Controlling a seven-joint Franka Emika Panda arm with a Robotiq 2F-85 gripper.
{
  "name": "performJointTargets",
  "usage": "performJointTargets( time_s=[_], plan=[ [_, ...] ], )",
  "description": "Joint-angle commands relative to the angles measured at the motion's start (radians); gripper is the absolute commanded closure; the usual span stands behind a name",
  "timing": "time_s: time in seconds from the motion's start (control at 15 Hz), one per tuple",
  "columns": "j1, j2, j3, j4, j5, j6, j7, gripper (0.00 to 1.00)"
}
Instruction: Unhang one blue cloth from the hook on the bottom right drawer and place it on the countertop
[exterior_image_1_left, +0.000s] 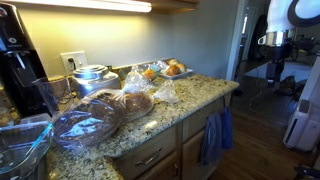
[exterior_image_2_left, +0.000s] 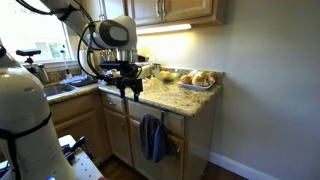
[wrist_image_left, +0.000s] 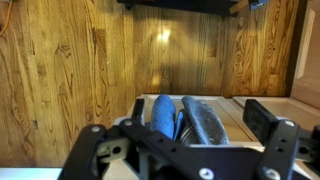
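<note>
Holding the black two-fingered gripper (exterior_image_2_left: 130, 92) in the air in front of the counter edge, fingers pointing down, spread wide apart and pinching nothing. Looking down in the wrist view between those fingers (wrist_image_left: 270, 130) onto the soft, limp, deep royal-blue fabric cloth (wrist_image_left: 163, 115), lying just beside a duller slate-blue cloth (wrist_image_left: 205, 120) against honey-coloured wooden planks (wrist_image_left: 60, 70). Showing, in an exterior view, the royal-blue cloth hanging on the medium-brown flat-panelled wooden top right drawer (exterior_image_2_left: 183, 135), below the thick rounded edge of the speckled beige-and-brown granite countertop (exterior_image_2_left: 185, 100). Hovering higher than the cloth, off to one side, touching nothing.
</note>
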Motion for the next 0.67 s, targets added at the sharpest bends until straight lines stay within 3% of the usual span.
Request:
performJointTargets(
  time_s=[0.0,0.27,0.4,0.47,0.6],
  plan=[
    [-0.008,0.155,-0.032,0.060,-0.017,0.086,-0.058,0.00],
    [-0.011,0.275,-0.053,0.115,-0.002,0.115,-0.106,0.00],
    [-0.018,0.286,-0.050,0.149,-0.011,0.035,-0.085,0.00],
    [-0.008,0.275,-0.042,0.114,-0.001,0.091,-0.080,0.00],
    [-0.011,0.294,-0.043,0.137,-0.001,0.072,-0.080,0.00]
  ],
)
